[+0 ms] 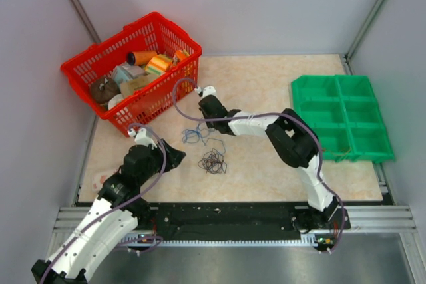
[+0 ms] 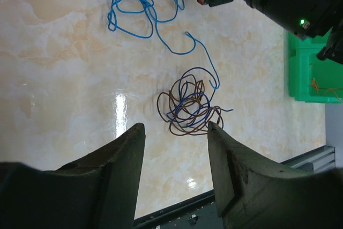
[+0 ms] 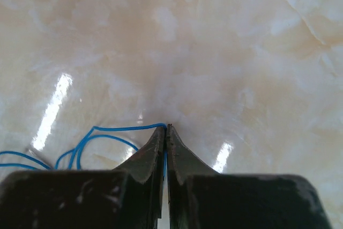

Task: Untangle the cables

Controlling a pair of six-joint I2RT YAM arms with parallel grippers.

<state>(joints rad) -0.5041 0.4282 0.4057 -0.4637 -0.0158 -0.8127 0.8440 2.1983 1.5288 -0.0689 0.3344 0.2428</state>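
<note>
My right tool (image 3: 166,127) is clamped together on the blue cable (image 3: 128,127), down at the bench (image 3: 225,52). My left tool (image 2: 176,131) stands apart, near the brown-and-blue tangle (image 2: 187,105) lying mid-bench.

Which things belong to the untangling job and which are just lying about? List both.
Job:
- blue wire, pinched in the shut right gripper
- tangle of brown and blue wires
- left gripper, open, facing the tangle

Lying about:
- basket, red, with spools and other bits in it
- tray, green
</note>
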